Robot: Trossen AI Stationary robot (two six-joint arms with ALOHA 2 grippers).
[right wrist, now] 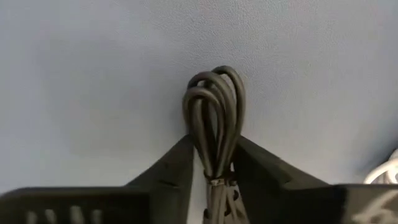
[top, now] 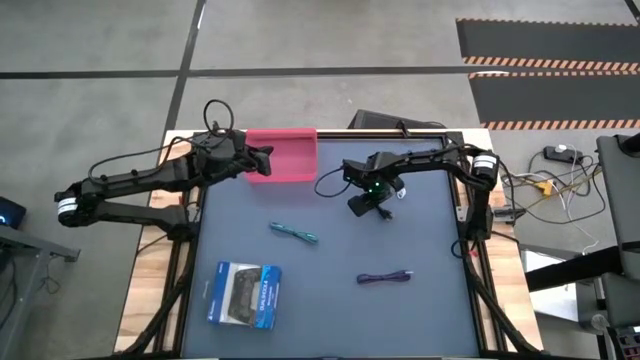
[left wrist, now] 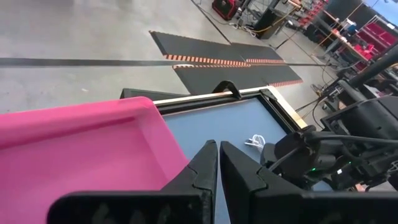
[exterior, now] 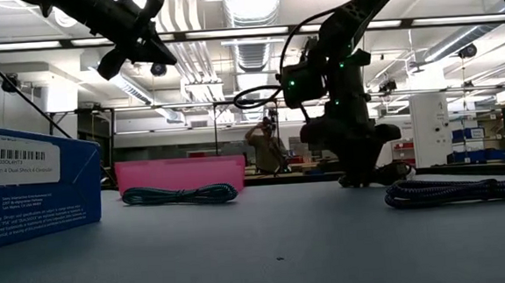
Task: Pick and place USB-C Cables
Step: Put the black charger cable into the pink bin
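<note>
Step in hand: grasp of black cable (right wrist: pixel 214 118). Right tool (right wrist: pixel 212 163) down on table (top: pixel 420 240), fingers on either side of the bundle, pinching at its tied waist; full clamp not confirmed.

Black cable lying flat on table, right of tray (top: pixel 283 155) and near it. Long axis straight out from the tool, looped end pointing away from the wrist, plug end hidden between fingers.

White cable (top: pixel 328 185) just right of right tool. Teal cable (top: pixel 293 233) below tray in high view; purple cable (top: pixel 384 277) farther off, lower right.

Left tool (left wrist: pixel 217 171) pressed together, empty, hovering over tray.

Next, by judgement: firm grip, straight lift, carry left to tray. Risk: loops slipping, or collision with left tool at tray.
</note>
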